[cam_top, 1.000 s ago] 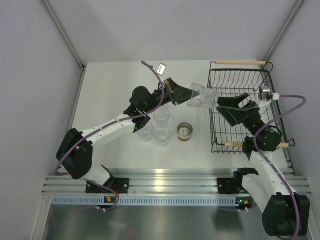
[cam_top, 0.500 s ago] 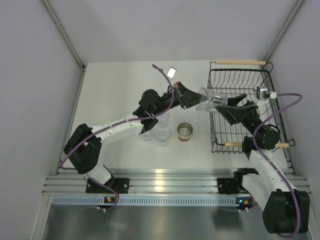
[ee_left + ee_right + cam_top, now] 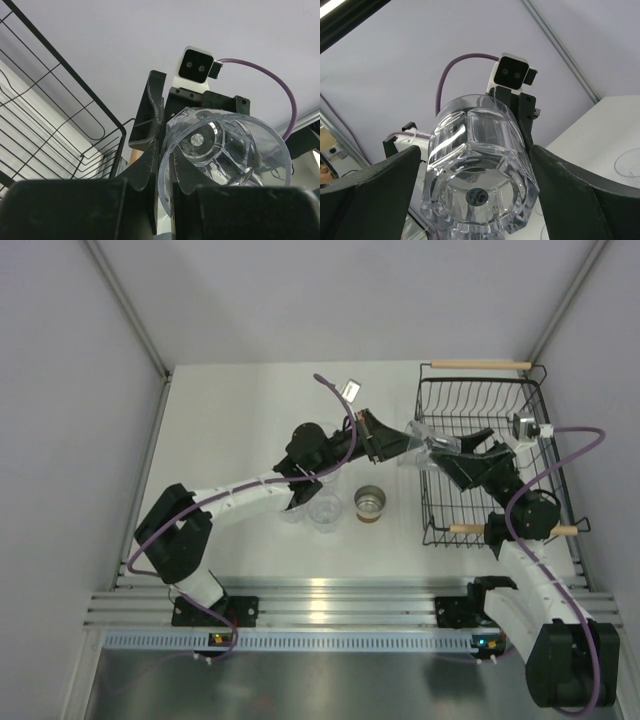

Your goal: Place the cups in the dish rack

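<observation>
In the left gripper [image 3: 385, 440], pinched tight by the rim wall, one finger inside and one outside: a clear tumbler [image 3: 420, 435], lying sideways in the air above the left edge of the dish rack [image 3: 541, 400], base toward the right gripper [image 3: 448, 445]. Spread wide there, a finger on either side of the base; contact too close to tell. Down on the table [image 3: 220, 440], by the left arm: more clear tumblers [image 3: 325, 511] and, just beside them, the silver-lined tan cup [image 3: 370, 503], upright.
</observation>
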{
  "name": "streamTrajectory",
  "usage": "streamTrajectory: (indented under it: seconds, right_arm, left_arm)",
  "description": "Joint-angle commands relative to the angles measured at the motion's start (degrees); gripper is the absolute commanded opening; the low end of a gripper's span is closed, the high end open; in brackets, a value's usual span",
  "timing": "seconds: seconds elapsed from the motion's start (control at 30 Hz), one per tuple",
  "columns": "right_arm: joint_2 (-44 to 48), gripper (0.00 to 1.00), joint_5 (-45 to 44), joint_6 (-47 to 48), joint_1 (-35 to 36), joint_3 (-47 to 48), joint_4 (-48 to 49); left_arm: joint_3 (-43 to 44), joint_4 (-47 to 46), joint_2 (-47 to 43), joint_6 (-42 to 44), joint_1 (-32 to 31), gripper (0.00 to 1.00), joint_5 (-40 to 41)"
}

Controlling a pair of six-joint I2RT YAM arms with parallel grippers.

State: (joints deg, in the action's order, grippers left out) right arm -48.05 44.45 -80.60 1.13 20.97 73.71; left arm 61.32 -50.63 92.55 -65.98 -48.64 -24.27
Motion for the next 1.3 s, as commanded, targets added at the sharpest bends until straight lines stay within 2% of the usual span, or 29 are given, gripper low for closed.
streamTrajectory:
  seconds: [0.0,0.03,0.17,0.2,0.27,0.3,0.33,0.43,0.5,0.53,0.6,0.63,0.77,0.8,0.97,1.1,1.27]
  right_arm:
    - [0.5,0.9,0.7,0.9,0.7,-0.1,16.1]
    - [0.6,0.83,0.8,0.9,0.7,-0.1,16.1]
    - [0.2,0.67,1.5,1.0,0.7,0.2,16.1]
    - [0.1,0.6,1.8,1.0,0.7,0.3,16.2]
    - [0.0,0.51,2.2,1.0,0.7,0.6,16.3]
    - [-0.2,0.42,2.6,1.0,0.7,0.7,16.2]
    - [-0.2,0.22,2.6,1.0,0.7,0.7,16.1]
    - [0.0,0.0,2.3,1.5,0.7,0.5,15.0]
    - [0.3,0.0,1.9,2.7,0.7,0.3,13.7]
    - [0.6,0.0,1.7,3.3,0.7,0.1,13.0]
    - [2.2,0.0,0.9,5.5,0.7,-0.1,9.1]
    - [3.5,0.0,0.7,7.4,0.7,0.1,5.9]
    - [7.1,0.0,-0.5,12.1,0.7,0.4,-2.6]
    - [7.8,0.0,-1.2,12.9,0.7,0.5,-3.9]
    - [11.8,0.0,-2.8,19.7,0.7,2.2,-14.2]
    - [15.1,0.0,-4.8,27.0,0.6,4.3,-29.1]
    - [17.1,0.0,-7.0,36.8,0.5,10.0,-43.6]
  left_arm:
    - [1.3,-6.8,0.2,-1.0,-0.5,0.0,1.2]
    - [1.3,-7.2,0.4,-1.2,-0.5,0.0,1.2]
    - [1.3,-8.4,1.2,-1.7,-0.5,0.0,1.2]
    - [1.3,-8.5,1.2,-1.7,-0.5,0.0,1.2]
    - [1.5,-8.7,1.6,-1.8,-0.5,0.0,1.3]
    - [1.5,-8.8,1.6,-1.7,-0.5,0.0,1.3]
    - [1.5,-8.8,1.6,-1.6,-0.5,0.0,1.2]
    - [1.3,-8.8,1.7,-1.1,-0.5,0.0,1.4]
    - [0.9,-8.7,1.2,-0.3,-0.5,0.13,1.6]
    - [0.7,-8.6,1.0,-0.1,-0.5,0.27,1.8]
    - [0.1,-7.0,-0.2,1.5,-0.5,0.4,2.2]
    - [0.0,-5.6,-0.8,2.9,-0.4,0.52,2.8]
    - [-2.1,-4.6,-3.8,5.5,-0.4,0.66,5.1]
    - [-2.5,-4.1,-4.4,5.9,-0.4,0.78,5.5]
    - [-5.1,-0.5,-8.2,8.9,0.0,0.81,5.3]
    - [-8.2,2.8,-13.1,12.5,0.7,0.81,5.8]
    - [-8.7,21.2,-21.5,23.9,0.9,0.82,11.5]
